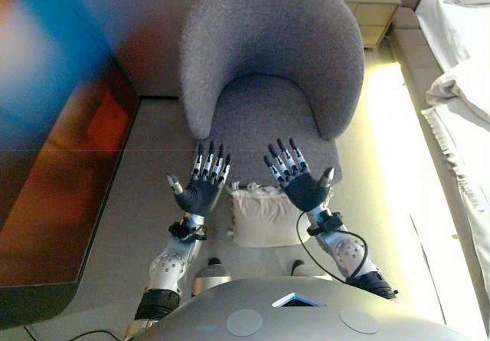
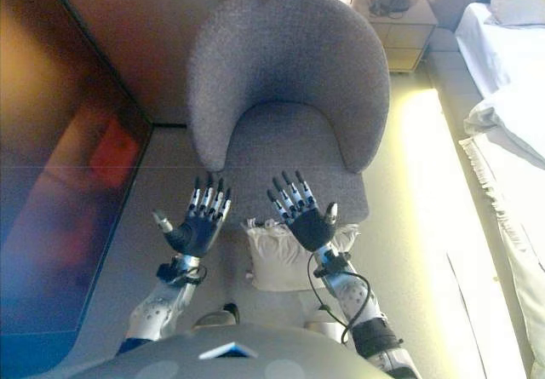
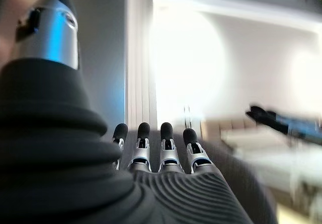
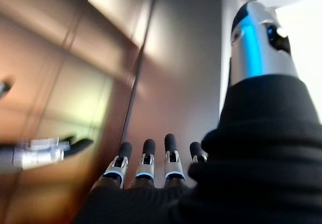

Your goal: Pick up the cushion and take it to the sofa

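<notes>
A cream cushion [image 1: 264, 217] lies on the floor right in front of a grey round-backed armchair [image 1: 272, 57], partly hidden under my hands. My left hand [image 1: 200, 191] is raised palm up with its fingers spread, above the cushion's left edge. My right hand [image 1: 304, 186] is held the same way above the cushion's right corner. Neither hand touches the cushion. Both wrist views show straight fingers [image 3: 163, 151] with nothing between them. The cushion [image 2: 285, 255] also appears in the right eye view below the chair seat.
A dark glossy panel [image 1: 53, 142] stands close on the left. A bed with white bedding [image 1: 463, 88] runs along the right side. A small bedside table [image 1: 367, 0] stands at the back right, behind the armchair.
</notes>
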Motion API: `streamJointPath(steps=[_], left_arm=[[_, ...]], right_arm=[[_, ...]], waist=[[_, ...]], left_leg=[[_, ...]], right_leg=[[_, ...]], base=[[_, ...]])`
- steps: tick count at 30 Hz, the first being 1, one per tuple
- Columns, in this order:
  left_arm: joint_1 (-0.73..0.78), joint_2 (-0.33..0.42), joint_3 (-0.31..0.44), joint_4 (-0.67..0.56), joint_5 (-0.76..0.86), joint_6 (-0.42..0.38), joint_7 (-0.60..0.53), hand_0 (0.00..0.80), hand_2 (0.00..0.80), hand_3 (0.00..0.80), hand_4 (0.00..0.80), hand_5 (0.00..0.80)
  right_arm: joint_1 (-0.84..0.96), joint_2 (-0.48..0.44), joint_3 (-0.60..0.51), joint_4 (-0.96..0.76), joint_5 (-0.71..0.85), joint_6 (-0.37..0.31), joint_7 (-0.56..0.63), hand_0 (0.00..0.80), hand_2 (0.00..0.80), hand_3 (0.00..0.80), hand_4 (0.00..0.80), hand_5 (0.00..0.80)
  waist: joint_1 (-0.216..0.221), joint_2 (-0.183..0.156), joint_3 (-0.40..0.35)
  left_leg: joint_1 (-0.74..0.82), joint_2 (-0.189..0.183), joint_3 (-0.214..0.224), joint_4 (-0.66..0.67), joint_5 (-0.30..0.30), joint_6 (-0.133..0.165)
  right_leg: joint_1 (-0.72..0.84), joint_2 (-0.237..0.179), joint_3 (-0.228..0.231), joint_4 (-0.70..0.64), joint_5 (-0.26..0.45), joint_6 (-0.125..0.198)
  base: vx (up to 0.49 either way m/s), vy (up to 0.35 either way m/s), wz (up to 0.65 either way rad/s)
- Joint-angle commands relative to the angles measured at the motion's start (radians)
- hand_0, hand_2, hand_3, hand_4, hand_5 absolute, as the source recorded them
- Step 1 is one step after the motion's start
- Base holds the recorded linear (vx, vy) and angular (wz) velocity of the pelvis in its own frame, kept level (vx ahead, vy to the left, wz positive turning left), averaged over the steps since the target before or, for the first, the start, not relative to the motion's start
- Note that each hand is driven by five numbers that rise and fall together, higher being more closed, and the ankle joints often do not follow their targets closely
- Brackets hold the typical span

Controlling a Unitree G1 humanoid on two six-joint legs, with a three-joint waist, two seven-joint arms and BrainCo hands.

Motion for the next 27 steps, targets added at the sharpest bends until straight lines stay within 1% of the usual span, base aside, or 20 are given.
streamJointPath(steps=[1,2,3,4,5,8,10,13,14,16,17,18,19,20,21,22,23,25,26,27], left_arm=[[-0.055,0.147,0.015,-0.077,0.618,-0.334,0.431,0.0,0.0,0.0,0.0,0.0],[-0.067,0.185,0.026,-0.085,0.688,-0.334,0.471,0.0,0.0,0.0,0.0,0.0],[-0.075,0.204,0.041,-0.1,0.673,-0.298,0.474,0.0,0.0,0.0,0.0,0.0],[-0.076,0.205,0.058,-0.116,0.645,-0.26,0.467,0.0,0.0,0.0,0.0,0.0],[-0.067,0.198,0.073,-0.122,0.639,-0.246,0.449,0.0,0.0,0.0,0.0,0.0],[-0.047,0.185,0.06,-0.12,0.639,-0.262,0.426,0.0,0.0,0.0,0.0,0.0],[-0.034,0.176,0.057,-0.135,0.624,-0.258,0.418,0.0,0.0,0.0,0.0,0.0],[-0.034,0.174,0.035,-0.137,0.607,-0.284,0.417,0.0,0.0,0.0,0.0,0.0],[-0.035,0.17,0.033,-0.141,0.594,-0.281,0.42,0.0,0.0,0.0,0.0,0.0],[-0.033,0.165,0.031,-0.137,0.587,-0.282,0.431,0.0,0.0,0.0,0.0,0.0],[-0.03,0.16,0.028,-0.133,0.587,-0.279,0.433,0.0,0.0,0.0,0.0,0.0],[-0.029,0.157,0.026,-0.133,0.579,-0.272,0.429,0.0,0.0,0.0,0.0,0.0],[-0.026,0.154,0.023,-0.135,0.577,-0.265,0.424,0.0,0.0,0.0,0.0,0.0],[-0.025,0.153,0.022,-0.134,0.58,-0.263,0.417,0.0,0.0,0.0,0.0,0.0],[-0.025,0.153,0.021,-0.133,0.584,-0.263,0.408,0.0,0.0,0.0,0.0,0.0],[-0.031,0.151,0.015,-0.127,0.59,-0.266,0.404,0.0,0.0,0.0,0.0,0.0],[-0.032,0.15,0.012,-0.125,0.592,-0.269,0.405,0.0,0.0,0.0,0.0,0.0],[-0.04,0.153,-0.004,-0.105,0.619,-0.271,0.439,0.0,0.0,0.0,0.0,0.0],[-0.043,0.158,-0.003,-0.111,0.617,-0.266,0.427,0.0,0.0,0.0,0.0,0.0],[-0.043,0.164,-0.002,-0.117,0.62,-0.262,0.417,0.0,0.0,0.0,0.0,0.0]], right_arm=[[-0.051,-0.076,-0.009,-0.057,-0.464,-0.309,-0.325,0.0,0.0,0.0,0.0,0.0],[-0.061,-0.109,-0.01,-0.062,-0.551,-0.329,-0.386,0.0,0.0,0.0,0.0,0.0],[-0.07,-0.139,-0.011,-0.082,-0.583,-0.317,-0.428,0.0,0.0,0.0,0.0,0.0],[-0.07,-0.153,-0.016,-0.1,-0.568,-0.299,-0.44,0.0,0.0,0.0,0.0,0.0],[-0.064,-0.154,-0.024,-0.115,-0.538,-0.285,-0.433,0.0,0.0,0.0,0.0,0.0],[-0.055,-0.147,-0.024,-0.1,-0.561,-0.306,-0.422,0.0,0.0,0.0,0.0,0.0],[-0.045,-0.15,-0.025,-0.107,-0.567,-0.303,-0.408,0.0,0.0,0.0,0.0,0.0],[-0.052,-0.168,-0.024,-0.099,-0.561,-0.29,-0.384,0.0,0.0,0.0,0.0,0.0],[-0.055,-0.171,-0.023,-0.099,-0.555,-0.281,-0.376,0.0,0.0,0.0,0.0,0.0],[-0.053,-0.175,-0.024,-0.098,-0.552,-0.273,-0.368,0.0,0.0,0.0,0.0,0.0],[-0.047,-0.175,-0.027,-0.1,-0.545,-0.263,-0.381,0.0,0.0,0.0,0.0,0.0],[-0.042,-0.175,-0.029,-0.098,-0.544,-0.258,-0.388,0.0,0.0,0.0,0.0,0.0],[-0.039,-0.171,-0.028,-0.092,-0.551,-0.259,-0.397,0.0,0.0,0.0,0.0,0.0],[-0.039,-0.166,-0.028,-0.084,-0.553,-0.261,-0.398,0.0,0.0,0.0,0.0,0.0],[-0.041,-0.159,-0.025,-0.077,-0.551,-0.265,-0.399,0.0,0.0,0.0,0.0,0.0],[-0.046,-0.151,-0.018,-0.074,-0.557,-0.272,-0.412,0.0,0.0,0.0,0.0,0.0],[-0.048,-0.15,-0.016,-0.072,-0.558,-0.275,-0.416,0.0,0.0,0.0,0.0,0.0],[-0.056,-0.136,-0.017,-0.065,-0.521,-0.241,-0.462,0.0,0.0,0.0,0.0,0.0],[-0.053,-0.129,-0.023,-0.07,-0.509,-0.232,-0.461,0.0,0.0,0.0,0.0,0.0],[-0.047,-0.121,-0.026,-0.075,-0.508,-0.23,-0.454,0.0,0.0,0.0,0.0,0.0]], waist=[[0.032,-0.024,0.023],[0.032,-0.026,0.024],[0.032,-0.029,0.027],[0.033,-0.031,0.03],[0.034,-0.036,0.035],[0.038,-0.039,0.052],[0.04,-0.036,0.064],[0.037,-0.034,0.085],[0.035,-0.037,0.09],[0.029,-0.045,0.098],[0.029,-0.052,0.104],[0.029,-0.054,0.108],[0.031,-0.054,0.112],[0.031,-0.052,0.114],[0.031,-0.047,0.116],[0.033,-0.039,0.117],[0.035,-0.04,0.118],[0.033,-0.042,0.114],[0.035,-0.039,0.113],[0.036,-0.035,0.112]], left_leg=[[-0.056,0.054,0.004,0.072,0.034,0.009],[-0.063,0.052,-0.001,0.077,0.038,0.009],[-0.068,0.052,-0.004,0.087,0.036,0.008],[-0.072,0.052,-0.003,0.099,0.034,0.007],[-0.077,0.054,0.0,0.117,0.03,0.006],[-0.091,0.065,-0.01,0.16,0.039,-0.001],[-0.105,0.078,-0.026,0.181,0.064,-0.009],[-0.145,0.103,-0.07,0.232,0.101,-0.02],[-0.154,0.106,-0.076,0.258,0.103,-0.02],[-0.179,0.107,-0.064,0.342,0.108,-0.017],[-0.207,0.091,-0.046,0.41,0.114,-0.013],[-0.229,0.072,-0.026,0.446,0.109,-0.01],[-0.244,0.05,0.001,0.455,0.1,-0.005],[-0.247,0.037,0.029,0.442,0.094,0.002],[-0.243,0.027,0.078,0.403,0.088,0.011],[-0.236,0.01,0.115,0.339,0.08,0.026],[-0.227,0.003,0.121,0.316,0.074,0.033],[-0.179,-0.034,0.09,0.237,0.014,0.067],[-0.162,-0.039,0.088,0.212,0.009,0.077],[-0.15,-0.043,0.091,0.19,0.01,0.089]], right_leg=[[-0.05,-0.046,-0.02,0.036,0.061,0.001],[-0.055,-0.045,-0.017,0.037,0.064,-0.001],[-0.056,-0.044,-0.016,0.038,0.064,-0.004],[-0.056,-0.043,-0.018,0.039,0.063,-0.006],[-0.055,-0.041,-0.021,0.04,0.062,-0.011],[-0.05,-0.027,-0.016,0.042,0.062,-0.023],[-0.053,-0.011,-0.013,0.043,0.057,-0.033],[-0.073,0.027,0.015,0.043,0.049,-0.056],[-0.077,0.038,0.024,0.042,0.048,-0.064],[-0.075,0.052,0.029,0.04,0.048,-0.082],[-0.064,0.058,0.021,0.038,0.049,-0.093],[-0.055,0.056,0.009,0.037,0.048,-0.095],[-0.045,0.051,-0.005,0.04,0.045,-0.092],[-0.039,0.046,-0.016,0.044,0.04,-0.087],[-0.033,0.04,-0.032,0.051,0.033,-0.078],[-0.035,0.034,-0.043,0.063,0.028,-0.068],[-0.038,0.028,-0.042,0.069,0.026,-0.065],[-0.059,-0.002,-0.042,0.116,0.026,-0.042],[-0.061,-0.011,-0.048,0.147,0.012,-0.034],[-0.067,-0.022,-0.054,0.206,0.005,-0.026]], base=[[-0.01,-0.031,0.0],[-0.006,-0.04,0.0],[-0.012,-0.049,0.0],[0.0,-0.076,0.0],[0.015,-0.096,0.0],[0.026,-0.084,0.01],[-0.012,-0.055,0.07],[-0.057,-0.057,0.08],[-0.044,-0.074,0.13],[0.003,-0.091,0.03],[0.049,-0.091,-0.01],[0.077,-0.056,0.07],[0.09,0.029,0.12],[0.109,0.094,0.14],[0.118,0.144,0.14],[0.093,0.132,0.23],[0.105,0.172,0.27],[0.116,0.204,0.09],[0.086,0.179,-0.05],[0.063,0.154,0.07]])
